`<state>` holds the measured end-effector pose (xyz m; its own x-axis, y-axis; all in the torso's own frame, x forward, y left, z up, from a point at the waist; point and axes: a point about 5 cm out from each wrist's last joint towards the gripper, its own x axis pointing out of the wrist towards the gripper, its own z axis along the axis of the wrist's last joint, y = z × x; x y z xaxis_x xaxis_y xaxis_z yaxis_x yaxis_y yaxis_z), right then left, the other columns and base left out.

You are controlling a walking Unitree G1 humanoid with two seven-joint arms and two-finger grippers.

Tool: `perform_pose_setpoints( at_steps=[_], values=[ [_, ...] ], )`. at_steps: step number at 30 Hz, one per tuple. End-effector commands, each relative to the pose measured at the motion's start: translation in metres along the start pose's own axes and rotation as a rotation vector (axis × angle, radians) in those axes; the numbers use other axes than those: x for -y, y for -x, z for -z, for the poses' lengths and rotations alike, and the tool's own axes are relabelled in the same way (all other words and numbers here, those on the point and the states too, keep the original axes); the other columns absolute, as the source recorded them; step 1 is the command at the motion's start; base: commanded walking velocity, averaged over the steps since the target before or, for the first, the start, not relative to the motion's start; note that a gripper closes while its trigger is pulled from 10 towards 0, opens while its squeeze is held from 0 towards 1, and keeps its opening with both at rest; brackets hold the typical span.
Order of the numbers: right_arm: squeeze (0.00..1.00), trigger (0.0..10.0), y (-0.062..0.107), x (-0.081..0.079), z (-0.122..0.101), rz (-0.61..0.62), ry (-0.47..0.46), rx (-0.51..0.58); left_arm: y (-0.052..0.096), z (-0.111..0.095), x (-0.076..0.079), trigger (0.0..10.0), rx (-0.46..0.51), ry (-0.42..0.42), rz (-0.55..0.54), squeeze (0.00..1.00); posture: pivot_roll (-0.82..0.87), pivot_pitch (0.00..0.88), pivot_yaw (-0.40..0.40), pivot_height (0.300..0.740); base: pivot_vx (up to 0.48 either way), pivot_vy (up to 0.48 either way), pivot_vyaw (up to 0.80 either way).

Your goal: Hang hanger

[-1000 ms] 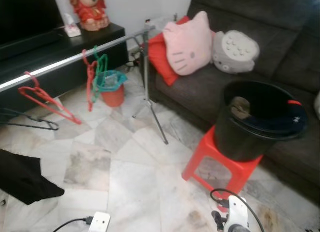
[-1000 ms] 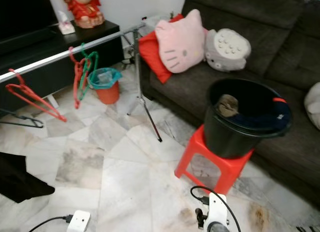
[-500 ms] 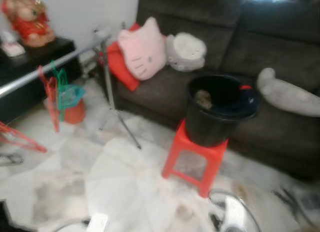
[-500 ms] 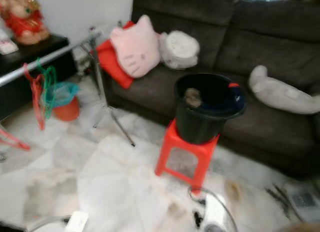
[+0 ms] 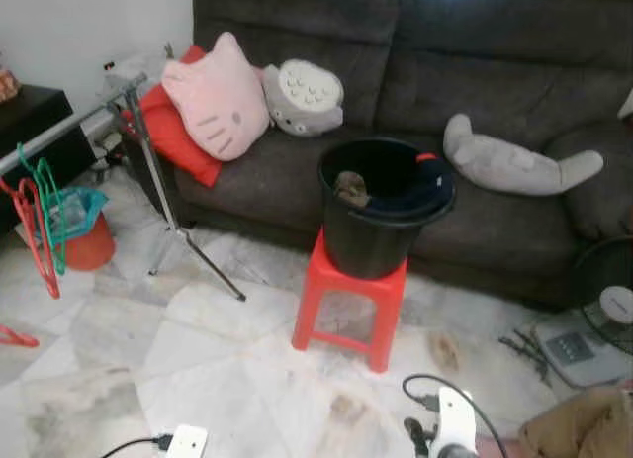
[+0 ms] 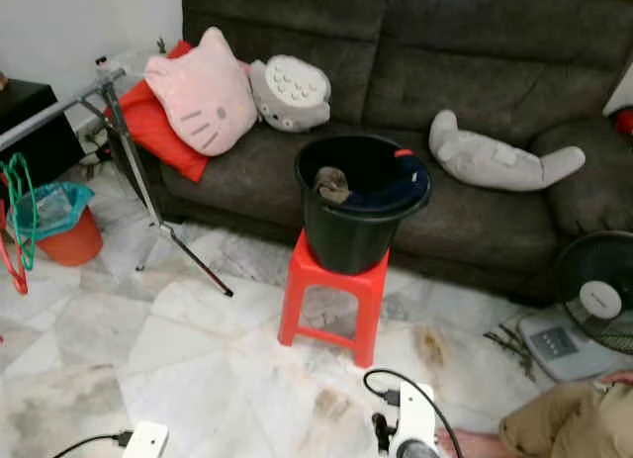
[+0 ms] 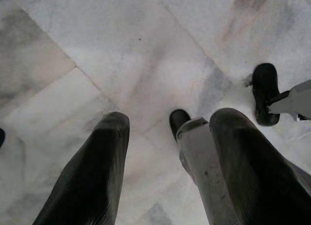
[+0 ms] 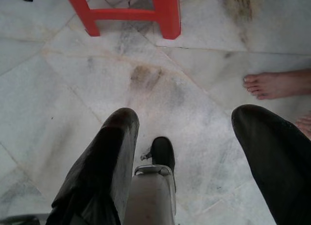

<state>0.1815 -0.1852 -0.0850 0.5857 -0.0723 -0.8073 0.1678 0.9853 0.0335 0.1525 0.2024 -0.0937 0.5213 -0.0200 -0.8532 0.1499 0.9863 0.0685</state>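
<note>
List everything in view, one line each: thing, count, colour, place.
sofa: 1, dark grey, at the back
cushions: 2, pink cat-face and red, left end of the sofa
plush toys: 2, grey, on the sofa
bucket: 1, black, on the stool
stool: 1, red, before the sofa
rail: 1, silver, left, on a stand
hangers: red and green, hanging from the rail
bin: 1, orange, under the rail
fan: 1, black, right
person's foot: bare, on the floor
left gripper: open, over the floor
right gripper: open, over the floor

Two long matte-black fingers (image 7: 92, 176) per pincer — silver-grey limb, black cable (image 5: 435, 384).
</note>
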Motion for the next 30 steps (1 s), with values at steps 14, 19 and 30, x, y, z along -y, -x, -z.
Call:
perform_pose_setpoints(
  at_steps=[14,19,30],
  values=[
    [0.00,10.0,-0.0008,-0.0006,-0.0066,0.003,-0.014,0.031,0.0002,0.0023,0.0005,10.0,-0.011,0.007,0.003,0.00,-0.03,0.000,0.013,0.740,0.283,0.000,0.00],
    [0.00,10.0,-0.0012,-0.0007,-0.0091,0.006,-0.020,0.040,-0.0001,0.0012,0.0009,10.0,-0.010,0.003,0.007,0.00,-0.03,0.000,0.013,0.740,0.286,0.000,0.00],
    [0.00,10.0,-0.0016,-0.0005,-0.0123,0.006,-0.034,0.052,0.0001,0.0009,-0.0003,10.0,-0.011,0.003,0.009,0.00,-0.03,0.000,0.013,0.740,0.287,0.000,0.00]
  ],
)
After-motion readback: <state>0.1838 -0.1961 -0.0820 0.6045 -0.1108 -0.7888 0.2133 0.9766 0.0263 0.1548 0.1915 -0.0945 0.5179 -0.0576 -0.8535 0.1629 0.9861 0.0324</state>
